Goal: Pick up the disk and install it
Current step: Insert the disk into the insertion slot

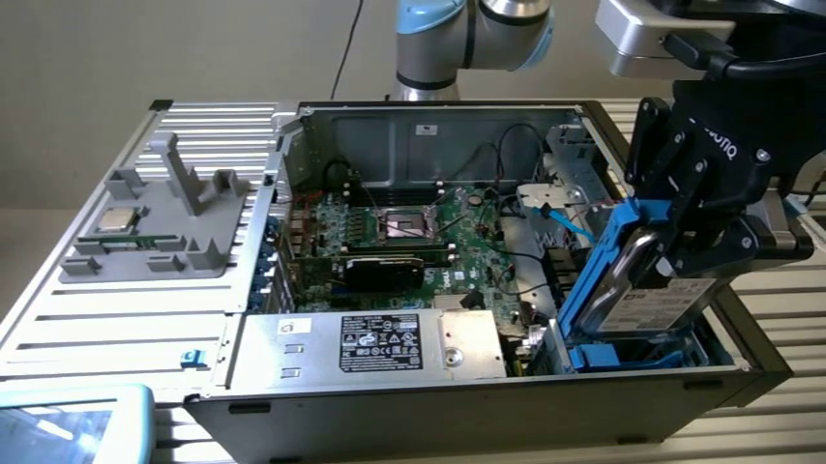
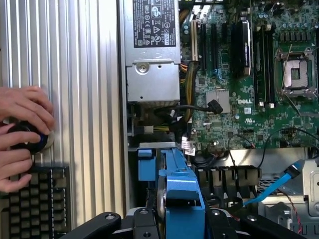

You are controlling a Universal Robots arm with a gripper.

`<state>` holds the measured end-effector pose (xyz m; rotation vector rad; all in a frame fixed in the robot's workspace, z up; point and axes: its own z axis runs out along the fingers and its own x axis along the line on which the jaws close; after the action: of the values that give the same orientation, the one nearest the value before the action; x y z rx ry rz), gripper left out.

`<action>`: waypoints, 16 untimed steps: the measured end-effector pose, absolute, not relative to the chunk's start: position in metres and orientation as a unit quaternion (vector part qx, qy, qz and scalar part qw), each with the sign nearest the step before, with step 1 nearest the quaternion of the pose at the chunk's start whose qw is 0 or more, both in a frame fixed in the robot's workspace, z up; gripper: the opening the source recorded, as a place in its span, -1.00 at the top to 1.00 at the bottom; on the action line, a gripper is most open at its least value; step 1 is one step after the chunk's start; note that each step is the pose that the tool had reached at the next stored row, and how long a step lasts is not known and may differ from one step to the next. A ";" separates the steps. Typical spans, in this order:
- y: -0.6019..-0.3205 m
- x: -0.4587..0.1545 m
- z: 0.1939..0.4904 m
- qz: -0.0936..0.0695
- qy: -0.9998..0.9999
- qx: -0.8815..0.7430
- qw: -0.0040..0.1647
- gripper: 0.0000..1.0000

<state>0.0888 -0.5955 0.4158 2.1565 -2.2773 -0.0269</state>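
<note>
disk point(image 1: 656, 302) lower end hidden, hands point(image 2: 22, 112) cut off

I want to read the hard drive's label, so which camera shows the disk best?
The exterior view: the disk is held tilted by the gripper, its white label and blue carrier facing the camera. The wrist view gives the disk edge-on, mostly blue carrier, with no label to read.
</note>
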 end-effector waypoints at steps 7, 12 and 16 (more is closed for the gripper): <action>-0.595 0.089 0.411 -0.009 -0.726 0.688 0.003 0.25; -0.595 0.089 0.408 -0.009 -0.726 0.688 0.003 0.25; -0.595 0.089 0.406 -0.009 -0.726 0.688 0.003 0.25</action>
<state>0.0892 -0.5955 0.4059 2.1565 -2.2773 -0.0268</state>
